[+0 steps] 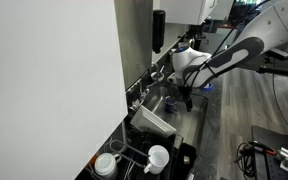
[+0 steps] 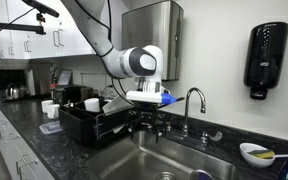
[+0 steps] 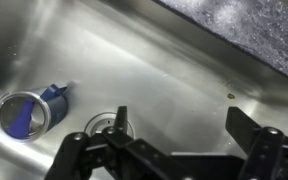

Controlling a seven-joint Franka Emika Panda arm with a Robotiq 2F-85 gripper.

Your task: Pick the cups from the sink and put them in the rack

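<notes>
— Where are our fingers [image 3: 121,125]?
— Spread wide and holding nothing. They hang over the sink [image 2: 124,160], above its drain [image 3: 102,124].
— And the blue cup [image 3: 26,112]?
— It stands upright on the sink's floor, just beside the drain and apart from the fingers. We see its mouth in the wrist view.
— What crowds us?
— The tap [image 2: 191,100] rises at the sink's back edge, near the fingers. The rack [image 2: 79,128] stands on the worktop [image 2: 54,155] at the sink's end. A whitish tub [image 1: 154,122] leans in its sink-side part.
— The white cup [image 1: 157,157]?
— We see it in the rack, beyond the tub from the sink. A bowl [image 2: 254,152] sits on the worktop at the sink's other end.
</notes>
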